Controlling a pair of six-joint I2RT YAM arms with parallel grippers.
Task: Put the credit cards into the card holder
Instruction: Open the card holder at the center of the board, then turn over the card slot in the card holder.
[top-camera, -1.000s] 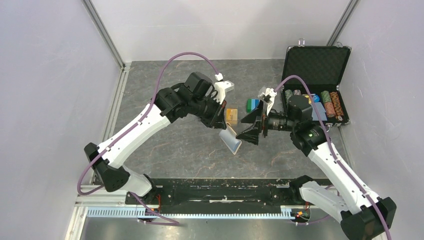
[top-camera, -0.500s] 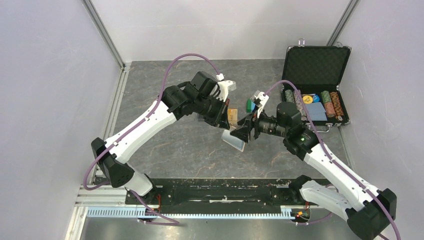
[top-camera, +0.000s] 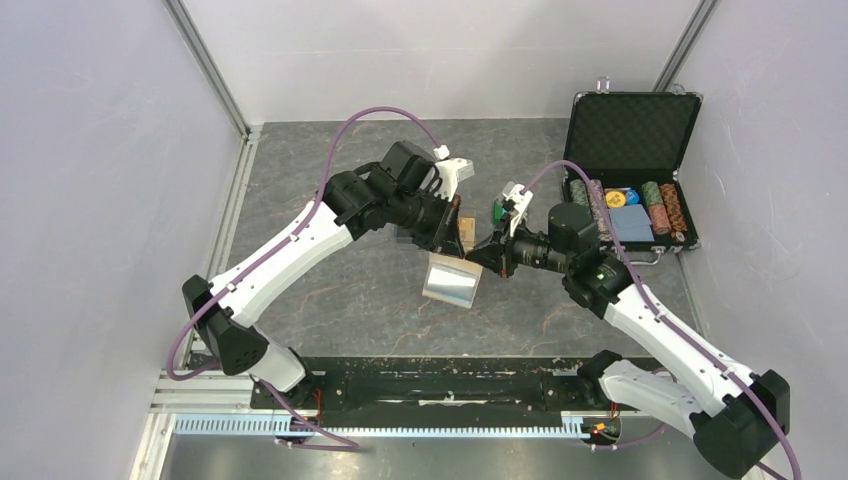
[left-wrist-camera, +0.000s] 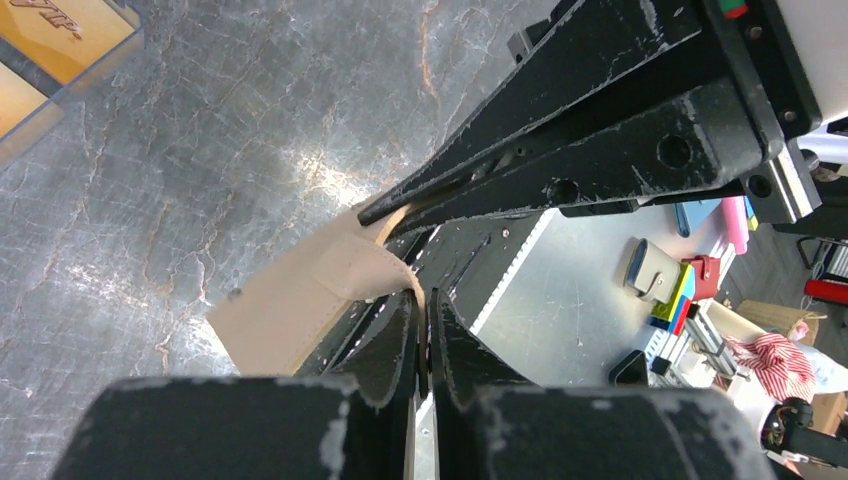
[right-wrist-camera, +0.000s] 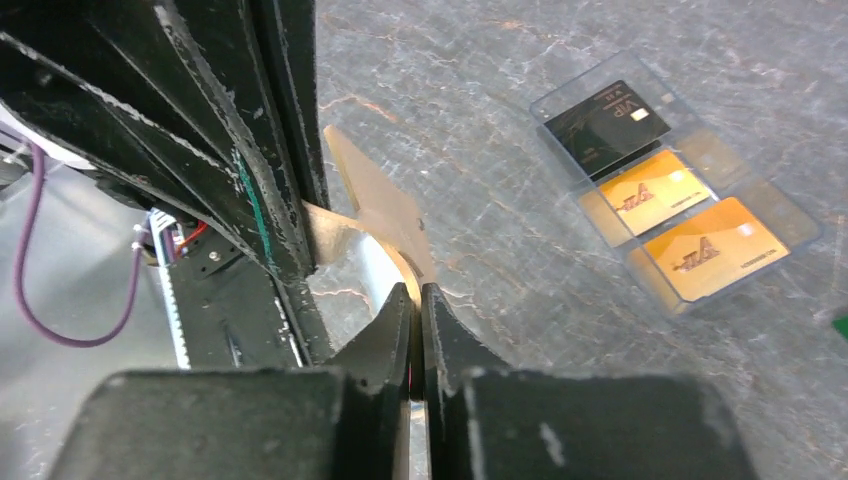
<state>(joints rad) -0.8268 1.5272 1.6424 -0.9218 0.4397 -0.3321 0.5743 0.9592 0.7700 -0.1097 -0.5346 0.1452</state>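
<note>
The tan card holder (top-camera: 452, 280) hangs above the table between both grippers. My left gripper (left-wrist-camera: 425, 300) is shut on one edge of the card holder (left-wrist-camera: 300, 300). My right gripper (right-wrist-camera: 415, 290) is shut on another edge, and a tan flap of the card holder (right-wrist-camera: 380, 210) curls up past its tips. The right gripper's black fingers (left-wrist-camera: 560, 150) cross the left wrist view just above the holder. The credit cards lie on the table in a clear tray: one black (right-wrist-camera: 610, 125) and two orange-gold (right-wrist-camera: 645, 190), (right-wrist-camera: 710, 250). They sit behind the grippers (top-camera: 465, 236).
A green-and-blue block stack (top-camera: 498, 210) stands just behind the right gripper. An open black case (top-camera: 630, 130) with poker chips sits at the back right. Grey walls and metal frame rails close in the table on both sides.
The right gripper moved left to the card holder and shut on its edge. The holder swung from a tilted hang under the left gripper to a spread position between both grippers.
</note>
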